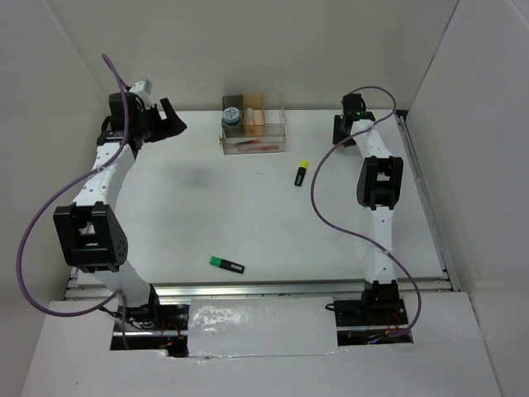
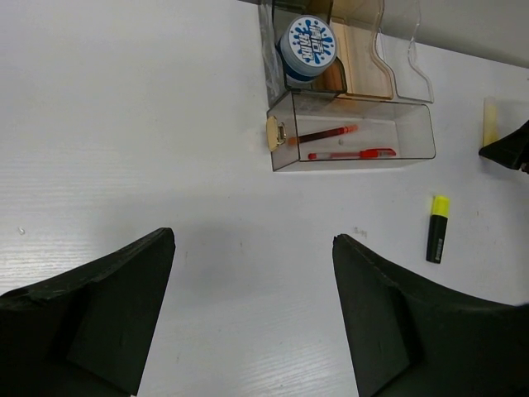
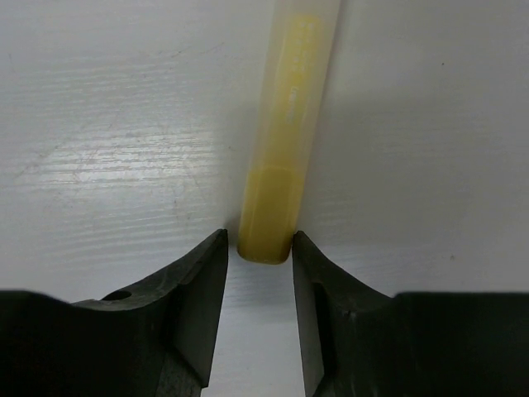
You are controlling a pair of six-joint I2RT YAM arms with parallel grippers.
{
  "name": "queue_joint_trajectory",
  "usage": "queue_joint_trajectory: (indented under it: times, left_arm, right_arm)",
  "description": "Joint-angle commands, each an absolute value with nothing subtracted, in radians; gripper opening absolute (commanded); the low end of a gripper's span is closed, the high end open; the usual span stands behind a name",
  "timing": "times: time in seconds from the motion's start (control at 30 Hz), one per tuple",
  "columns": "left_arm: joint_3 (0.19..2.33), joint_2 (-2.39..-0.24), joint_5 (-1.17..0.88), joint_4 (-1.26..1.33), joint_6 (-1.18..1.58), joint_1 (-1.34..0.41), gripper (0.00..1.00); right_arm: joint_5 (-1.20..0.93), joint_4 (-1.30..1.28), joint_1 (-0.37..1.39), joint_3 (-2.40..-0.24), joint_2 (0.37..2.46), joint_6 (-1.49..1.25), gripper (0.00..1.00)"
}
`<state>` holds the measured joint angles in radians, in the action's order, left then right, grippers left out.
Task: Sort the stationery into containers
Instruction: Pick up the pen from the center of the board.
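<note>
Right hand [image 3: 259,248] straddles the near end of the pale yellow stick [image 3: 289,124]. Stick lies flat on the tabletop [image 3: 107,124], right of the organiser [image 1: 254,132], long axis straight away from the hand. Jaws narrow; can't tell if clamped. Left hand [image 2: 252,248] wide, empty, well apart.

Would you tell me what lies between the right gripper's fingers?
The end of the pale yellow stick sits inside the right gripper, shown by the right wrist view.

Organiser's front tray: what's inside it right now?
Two thin red pens lie along the clear front tray. A small tan piece shows at its left end; whether that is inside or outside the wall cannot be told.
</note>
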<state>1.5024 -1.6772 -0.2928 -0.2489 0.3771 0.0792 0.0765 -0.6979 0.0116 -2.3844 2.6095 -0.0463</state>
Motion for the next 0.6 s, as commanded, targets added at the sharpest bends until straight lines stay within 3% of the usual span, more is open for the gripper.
queue_joint_trajectory:
  times: [0.0,0.23,0.37,0.57]
  left_arm:
    - [1.499,-1.626,-0.336,-0.244,0.408,0.098,0.9]
    - [1.511,-1.62,-0.36,-0.256,0.413,0.127,0.91]
    - [1.491,-1.612,-0.364,-0.245,0.408,0.13,0.91]
    - [1.413,-1.571,-0.368,-0.213,0.393,0.127,0.91]
  right_arm:
    - [0.101,-0.735,0.029,-2.424,2.628,-0.025,0.43]
    - [0.092,-0.729,0.025,-2.419,2.626,-0.023,0.21]
    - [0.097,-0.753,0.026,-2.422,2.625,-0.023,0.0]
    - [0.086,-0.686,0.043,-2.183,2.438,0.031,0.0]
